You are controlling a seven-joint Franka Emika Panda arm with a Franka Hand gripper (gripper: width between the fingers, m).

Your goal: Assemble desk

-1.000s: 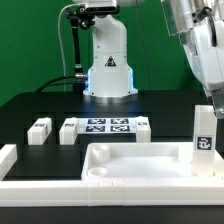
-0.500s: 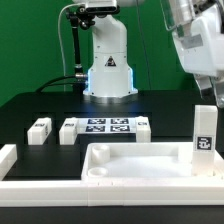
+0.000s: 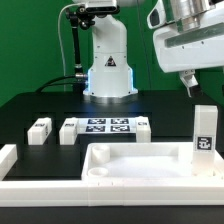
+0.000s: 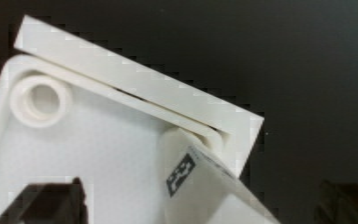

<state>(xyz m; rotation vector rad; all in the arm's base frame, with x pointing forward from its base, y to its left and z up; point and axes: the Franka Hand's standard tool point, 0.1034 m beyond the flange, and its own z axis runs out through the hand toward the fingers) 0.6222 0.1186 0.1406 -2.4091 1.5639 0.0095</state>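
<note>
The white tabletop [image 3: 135, 163] lies with its rim up near the front, inside the low border rails. One white leg [image 3: 203, 132] stands upright in its corner socket at the exterior view's right. My gripper [image 3: 203, 80] hangs open and empty above that leg, well clear of it. In the wrist view the tabletop [image 4: 87, 150] shows an empty round socket [image 4: 43, 100], and the standing leg [image 4: 208, 175] shows its tag. My dark fingertips [image 4: 43, 205] stand wide apart on either side. Three loose legs lie behind the tabletop: one [image 3: 40, 129], a second [image 3: 68, 130] and a third [image 3: 142, 126].
The marker board [image 3: 105, 127] lies flat between the loose legs. The arm's base [image 3: 108, 62] stands at the back. White border rails run along the left [image 3: 8, 158] and the front [image 3: 100, 192].
My gripper has kept its height above the standing leg's top and shifted toward the exterior view's left. The leg stays upright in its socket.
</note>
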